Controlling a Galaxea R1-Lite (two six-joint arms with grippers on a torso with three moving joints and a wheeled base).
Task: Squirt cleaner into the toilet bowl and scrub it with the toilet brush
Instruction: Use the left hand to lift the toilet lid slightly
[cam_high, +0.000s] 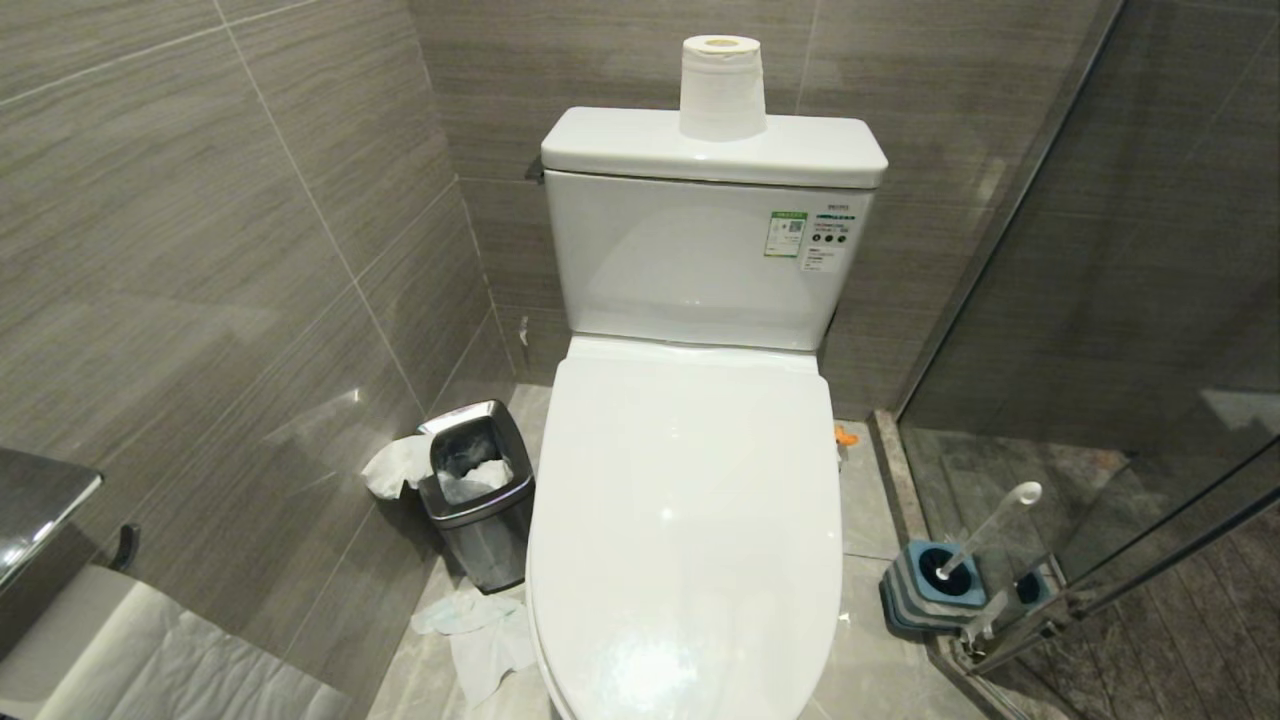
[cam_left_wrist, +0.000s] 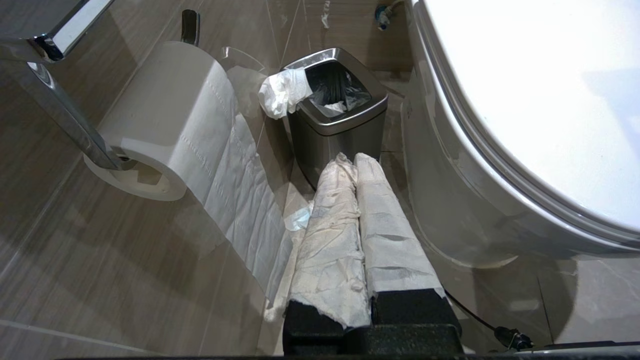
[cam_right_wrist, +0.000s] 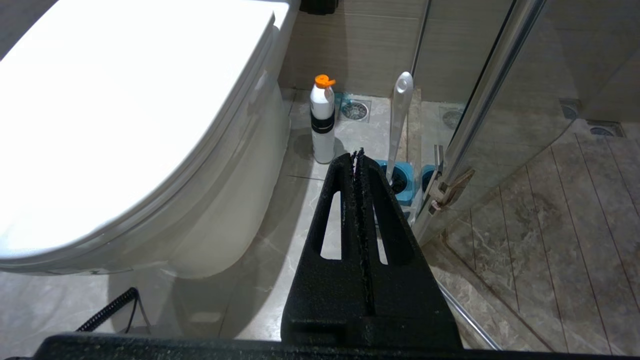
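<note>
The white toilet (cam_high: 690, 520) stands in front of me with its lid down, so the bowl's inside is hidden. To its right the toilet brush (cam_high: 995, 525) leans in a blue-topped holder (cam_high: 925, 590), with only its white handle (cam_right_wrist: 400, 115) showing. A white cleaner bottle (cam_right_wrist: 322, 125) with an orange cap stands on the floor between toilet and brush. My left gripper (cam_left_wrist: 352, 160), fingers wrapped in white paper, is shut and empty beside the toilet's left flank. My right gripper (cam_right_wrist: 357, 152) is shut and empty, short of the holder. Neither arm appears in the head view.
A steel waste bin (cam_high: 475, 490) with tissue hanging over its rim stands left of the toilet. Crumpled tissue (cam_high: 480, 635) lies on the floor. A paper roll (cam_high: 722, 88) sits on the tank, another (cam_left_wrist: 170, 120) on the left wall. A glass shower door (cam_high: 1100, 300) closes the right side.
</note>
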